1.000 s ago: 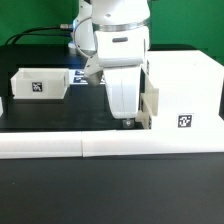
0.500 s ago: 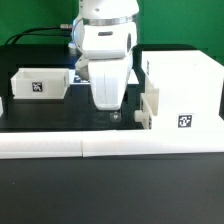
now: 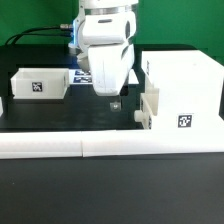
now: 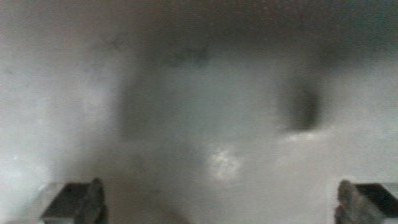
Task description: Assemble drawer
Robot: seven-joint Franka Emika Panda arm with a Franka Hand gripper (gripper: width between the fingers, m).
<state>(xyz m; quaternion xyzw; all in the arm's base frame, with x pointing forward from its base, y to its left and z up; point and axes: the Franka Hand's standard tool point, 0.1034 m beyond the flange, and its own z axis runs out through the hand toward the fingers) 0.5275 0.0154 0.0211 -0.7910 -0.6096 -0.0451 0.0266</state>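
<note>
Exterior view shows the big white drawer case (image 3: 186, 85) standing on the black worktop (image 3: 60, 115) at the exterior view's right, with a tag on its front face. A smaller white open box (image 3: 38, 84), also tagged, sits well apart from it at the exterior view's left. Between them the hand (image 3: 113, 101) hangs pointing down, low over the worktop and near the case; the wrist view is blurred, yet the two fingers (image 4: 75, 201) stand wide apart with nothing between them.
</note>
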